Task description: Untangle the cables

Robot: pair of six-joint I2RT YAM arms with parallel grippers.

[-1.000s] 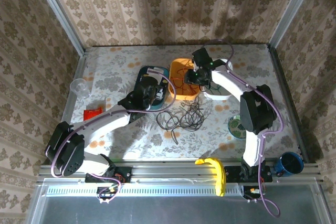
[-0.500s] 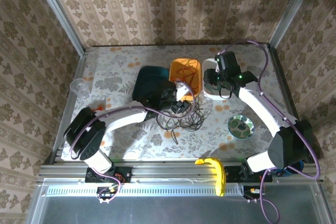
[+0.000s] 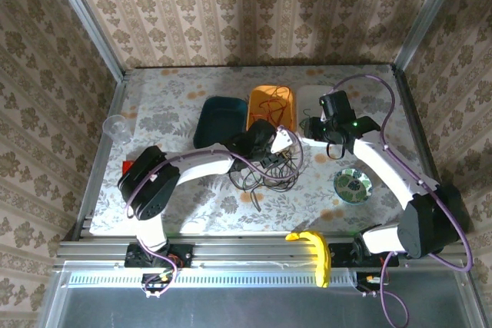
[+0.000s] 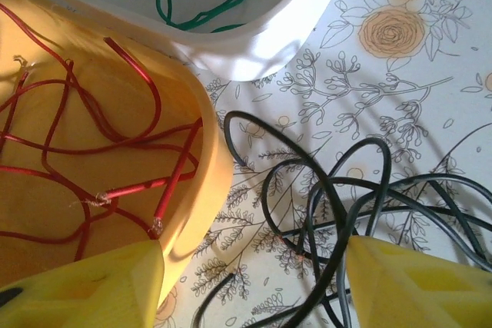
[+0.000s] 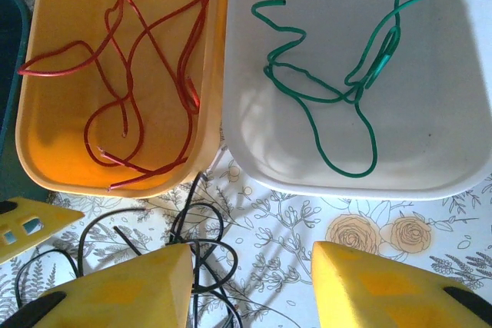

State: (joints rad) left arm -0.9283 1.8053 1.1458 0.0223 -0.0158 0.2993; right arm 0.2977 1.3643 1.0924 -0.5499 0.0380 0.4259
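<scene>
We see the left end effector [image 4: 254, 286] low over the worktop [image 4: 400, 97], its two yellow fingers [image 4: 100, 282] spread wide apart. Loops of the black cables [image 4: 336, 205] run through the gap between them, yet neither finger presses on a strand, so it has hold of nothing. From the top camera, this end effector [image 3: 280, 142] sits at the far edge of the black tangle [image 3: 269, 174], just in front of the orange tray [image 3: 270, 105].

The right end effector [image 5: 250, 282] hangs above the near rims of two trays that stand side by side. Its fingers are parted with only floral worktop and some of the black cables well below them, so it too grips nothing.

The red cable [image 5: 184, 82] lies coiled loosely inside the orange tray [image 5: 54, 128]. The green cable [image 5: 382, 50] lies in the white tray [image 5: 446, 113] beside it. The black cables rest in a heap on the worktop, just in front of both trays.

A dark teal tray [image 3: 219, 117] stands left of the orange one. A clear cup [image 3: 115, 126] is near the left edge.
</scene>
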